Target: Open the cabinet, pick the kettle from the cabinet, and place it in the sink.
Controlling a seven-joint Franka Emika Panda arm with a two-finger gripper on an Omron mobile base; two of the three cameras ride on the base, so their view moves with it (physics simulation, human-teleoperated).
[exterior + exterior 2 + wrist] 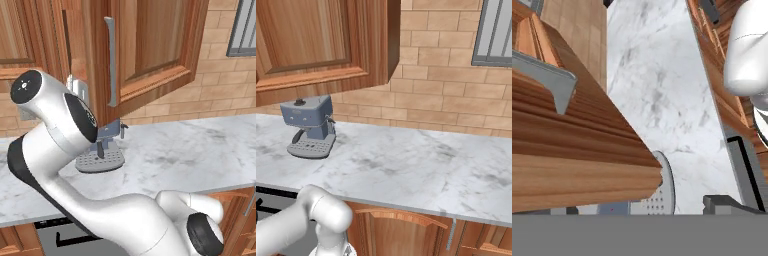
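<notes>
Risk here is a collision: the cabinet door stands swung out, its bar handle just beside the arm, and the hand sits low under its edge. The fingers stand wide, holding nothing. The kettle is presumably inside the cabinet; the espresso machine on the counter could get clipped.

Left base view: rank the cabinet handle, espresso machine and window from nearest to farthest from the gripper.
1. The cabinet handle, just right of the gripper.
2. The espresso machine, below it on the counter.
3. The window, far upper right.
</notes>
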